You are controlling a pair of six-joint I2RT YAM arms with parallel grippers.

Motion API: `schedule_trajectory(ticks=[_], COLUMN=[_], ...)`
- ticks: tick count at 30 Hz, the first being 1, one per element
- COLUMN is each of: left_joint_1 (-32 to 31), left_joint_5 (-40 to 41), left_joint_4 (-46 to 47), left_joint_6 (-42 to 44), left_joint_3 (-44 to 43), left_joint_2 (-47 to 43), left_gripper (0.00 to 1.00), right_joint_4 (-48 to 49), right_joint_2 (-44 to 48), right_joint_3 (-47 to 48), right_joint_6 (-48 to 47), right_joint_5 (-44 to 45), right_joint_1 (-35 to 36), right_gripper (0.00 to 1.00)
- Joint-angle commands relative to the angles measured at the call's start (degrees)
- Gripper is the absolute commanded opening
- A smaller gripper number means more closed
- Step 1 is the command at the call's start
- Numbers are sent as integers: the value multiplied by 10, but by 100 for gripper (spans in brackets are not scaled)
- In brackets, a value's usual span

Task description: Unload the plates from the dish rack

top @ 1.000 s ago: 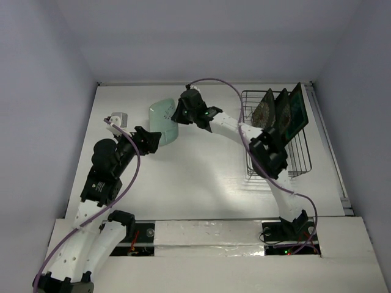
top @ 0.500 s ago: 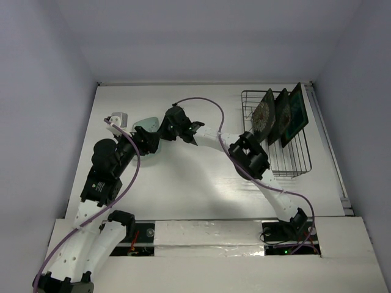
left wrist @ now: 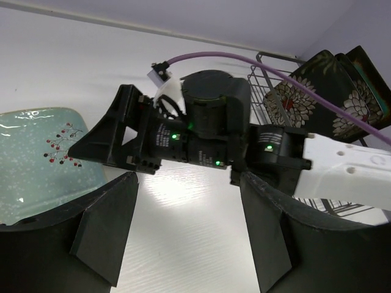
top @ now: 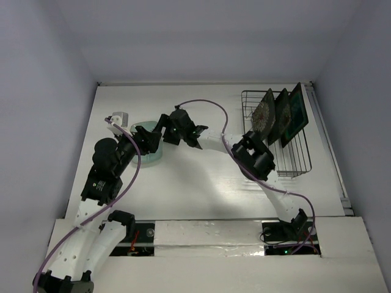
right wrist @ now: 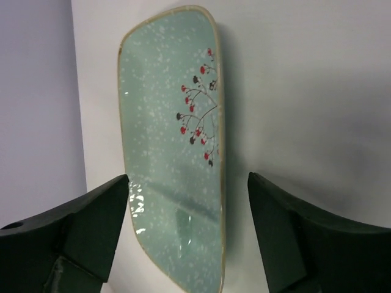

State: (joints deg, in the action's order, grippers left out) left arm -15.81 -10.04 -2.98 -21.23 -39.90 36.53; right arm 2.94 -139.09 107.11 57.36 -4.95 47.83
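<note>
The pale mint green plate (top: pixel 153 156) lies on the table left of centre, also seen as the mint plate (right wrist: pixel 171 140) and the mint plate (left wrist: pixel 36 159). My right gripper (top: pixel 160 127) is open, and the plate's near end lies between its spread jaws (right wrist: pixel 189 183) with a gap on each side. My left gripper (top: pixel 145 140) is open just over the plate's near side, and only bare table shows between its fingers (left wrist: pixel 188 201). Three dark plates (top: pixel 280 113) stand upright in the black wire dish rack (top: pixel 293 165) at the back right.
The right arm (top: pixel 244 152) stretches across the table's middle from the rack side to the plate. In the left wrist view the right wrist (left wrist: pixel 208 122) fills the centre, with the rack's plates (left wrist: pixel 305 97) behind it. White walls close in the table at the back and sides.
The right arm swung left and lowered the mint plate from tilted in the air onto the table by the left gripper, then opened its jaws. The left arm has not moved.
</note>
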Motion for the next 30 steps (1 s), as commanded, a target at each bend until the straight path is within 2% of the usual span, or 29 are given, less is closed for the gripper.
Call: schedule_trajectory(ticks=[1,6,7,9,10,13,19,20,23,26,30], left_joint_1=[-4,-4,-4,-4,-4,-4,-4,-4,-4,-4,-4], left_joint_5=[3,6,6,8,8,6,3,4,7,10,6], left_joint_4=[18,18,18,18,18,18,20,20,20,20,20], left_joint_6=[8,8,8,8,8,8,9,9,7,7,8], left_joint_3=[-23,-24,-24,-23,-23,-23,-22,-22,-22,-22,-22], left_joint_2=[-9,-10,-10,-9,-9,-9,-8,-8,-6,-7,-4], left_gripper=[64,64,64,64,63,57,30,23,13,7,7], right_joint_4=[47,31,27,12,8,-8,-75,-106,-164,-220,-289], right_joint_2=[93,156,166,202,217,277,408,424,487,542,587], right_joint_3=[-29,-71,-76,-95,-104,-139,-200,-213,-241,-257,-255], right_joint_6=[-42,-95,-116,-137,-157,-204,-311,-324,-363,-390,-418], right_joint_5=[35,74,83,110,119,153,206,215,247,268,307], right_joint_1=[1,1,1,1,1,-5,-57,-65,-106,-156,-208], right_gripper=[85,88,87,79,57,0,0,0,0,0,0])
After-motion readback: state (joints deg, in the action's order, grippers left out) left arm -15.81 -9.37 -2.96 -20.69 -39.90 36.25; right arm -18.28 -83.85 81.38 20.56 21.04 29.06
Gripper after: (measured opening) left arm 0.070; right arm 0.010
